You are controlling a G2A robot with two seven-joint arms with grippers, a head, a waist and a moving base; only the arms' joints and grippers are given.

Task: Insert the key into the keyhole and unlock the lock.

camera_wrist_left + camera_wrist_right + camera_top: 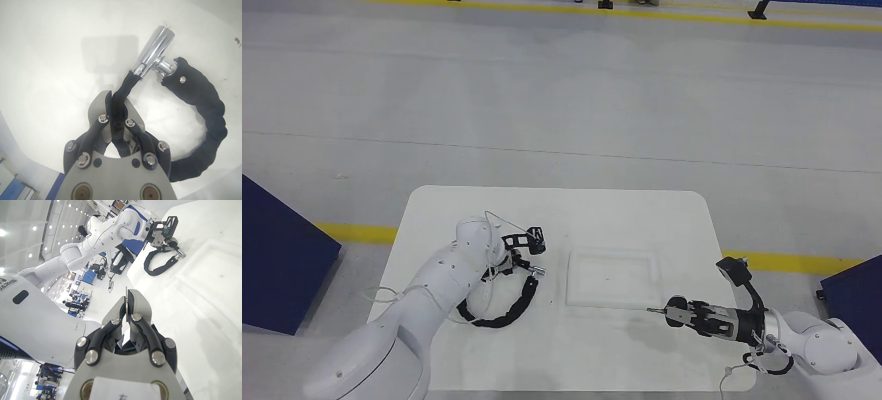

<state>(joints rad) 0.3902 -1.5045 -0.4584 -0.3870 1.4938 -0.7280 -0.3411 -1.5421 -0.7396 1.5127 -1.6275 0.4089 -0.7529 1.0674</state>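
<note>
The right gripper (127,298) pinches a thin flat silver key (126,292) edge-on with its tip forward, likely ready for insertion. Well apart across the white table (662,215), the left gripper (115,97) clamps the black fabric-sleeved cable lock (208,113) just behind its chrome cylinder (156,51), probably to steady it.

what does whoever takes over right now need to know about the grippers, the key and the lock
Left gripper: jaws shut on the black sleeved chain, close to the chrome lock cylinder, low at the white table.
Right gripper: jaws shut on the key, held over the table's near right part, well apart from the cylinder.
Done: key and chain are each gripped.
Left: bring the key to the cylinder, insert it, and turn it to unlock.
</note>
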